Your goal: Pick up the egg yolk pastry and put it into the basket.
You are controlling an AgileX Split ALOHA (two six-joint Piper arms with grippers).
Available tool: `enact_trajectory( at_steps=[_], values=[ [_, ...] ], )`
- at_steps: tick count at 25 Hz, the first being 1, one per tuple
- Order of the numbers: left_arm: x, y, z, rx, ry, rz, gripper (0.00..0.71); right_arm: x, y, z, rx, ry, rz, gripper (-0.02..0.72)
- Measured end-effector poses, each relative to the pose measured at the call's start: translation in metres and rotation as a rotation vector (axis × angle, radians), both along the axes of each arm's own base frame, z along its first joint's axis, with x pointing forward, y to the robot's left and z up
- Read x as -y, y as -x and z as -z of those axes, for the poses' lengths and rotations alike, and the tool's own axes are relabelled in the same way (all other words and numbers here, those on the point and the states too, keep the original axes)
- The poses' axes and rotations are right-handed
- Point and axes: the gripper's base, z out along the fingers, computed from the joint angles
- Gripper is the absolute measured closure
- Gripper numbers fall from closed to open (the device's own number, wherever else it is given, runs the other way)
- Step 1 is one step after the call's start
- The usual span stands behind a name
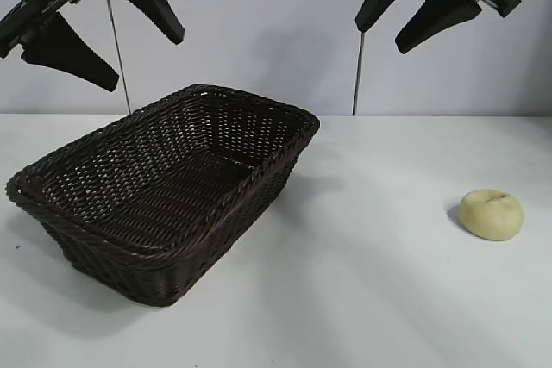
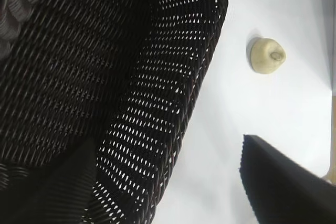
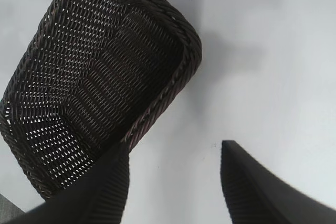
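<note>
The egg yolk pastry (image 1: 491, 214) sat alone on the white desk (image 1: 371, 282), out at the right side of the exterior view, dome up with a small dimple on top, nothing touching it. The left wrist view caught it too (image 2: 268, 55), lying on bare desk well apart from the basket's rim. And the basket (image 1: 164, 187), a big dark brown woven wicker one with a braided rim, stood at the left of the desk, set at a slant, nothing inside it. High above the pastry's side, the right tool (image 1: 418, 3) hung in the air with its black fingers spread and nothing between them; its own wrist view showed the fingers (image 3: 262, 192) parted over the desk beside a basket corner (image 3: 181, 72). Up over the basket, the left tool (image 1: 108, 36) hung just as high, fingers spread wide, holding nothing.
</note>
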Motion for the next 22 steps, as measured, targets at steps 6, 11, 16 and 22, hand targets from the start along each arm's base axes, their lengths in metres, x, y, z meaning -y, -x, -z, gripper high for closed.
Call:
enact_trajectory(
  at_steps=[6, 11, 16, 22],
  values=[
    [0.000, 0.000, 0.000, 0.003, 0.000, -0.002, 0.158, 0.000, 0.000, 0.000, 0.000, 0.000, 0.000, 0.315],
    [0.000, 0.003, 0.001, -0.071, 0.017, -0.034, 0.158, 0.000, 0.000, 0.000, 0.000, 0.000, 0.000, 0.315],
    [0.001, 0.008, 0.002, -0.187, 0.036, -0.096, 0.158, 0.000, 0.000, 0.000, 0.000, 0.000, 0.001, 0.315],
    [-0.006, 0.015, -0.006, -0.238, 0.004, -0.197, 0.158, 0.000, 0.000, 0.000, 0.000, 0.000, 0.001, 0.315]
  ],
)
